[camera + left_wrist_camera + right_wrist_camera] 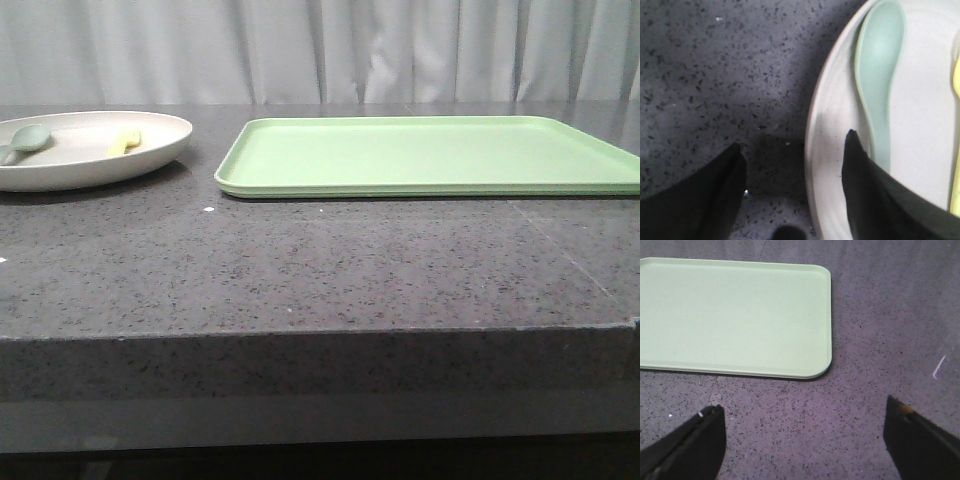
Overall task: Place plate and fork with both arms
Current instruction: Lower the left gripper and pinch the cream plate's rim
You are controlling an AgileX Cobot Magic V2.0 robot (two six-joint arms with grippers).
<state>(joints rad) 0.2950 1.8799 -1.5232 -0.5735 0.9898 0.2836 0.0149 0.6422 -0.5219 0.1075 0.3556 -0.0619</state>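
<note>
Even, soft overhead light, moderately bright. Front view sharp; plate [150, 150] casts a narrow shadow on the worktop [320, 270]. Left wrist view soft, left tool [792, 185] fingers blurred, dark shadow at bottom centre. Right wrist view slightly grainy.

Dark speckled stone table [330, 275] with plate [85, 168] beside green tray [430, 155]

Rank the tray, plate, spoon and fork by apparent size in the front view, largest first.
1. Tray, widest by far.
2. Plate, though its left side is cut off by the frame.
3. Spoon and fork: both small and lying in the plate, too alike to rank.
</note>
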